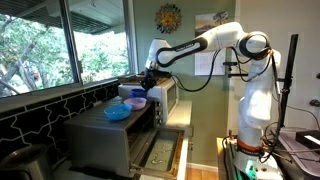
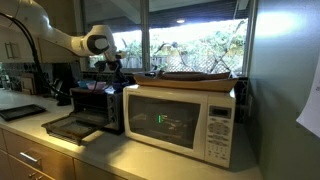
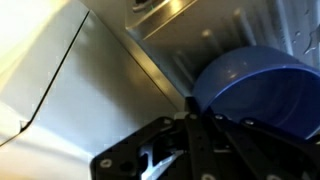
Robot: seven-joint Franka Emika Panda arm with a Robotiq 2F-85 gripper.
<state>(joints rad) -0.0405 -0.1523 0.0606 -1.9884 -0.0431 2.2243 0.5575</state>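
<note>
— Three bowls sit atop the toaster oven [image 1: 100, 135]. Your blue bowl [image 1: 136, 102] lies nearest your end effector [image 1: 150, 88], the other bowls [image 1: 118, 112] just beside it.
— Is it clamped?
— Yes: its fingers [image 3: 225, 140] crowd the rim in your wrist view. A microwave [image 2: 180, 120] stands beside the oven.

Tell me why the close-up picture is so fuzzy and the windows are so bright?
In the wrist view the blue bowl and the gripper sit very near the lens, so both look soft and blurry, and pale glare spreads over the shiny metal surface. In both exterior views daylight washes out the window, leaving the microwave rather dim.
</note>
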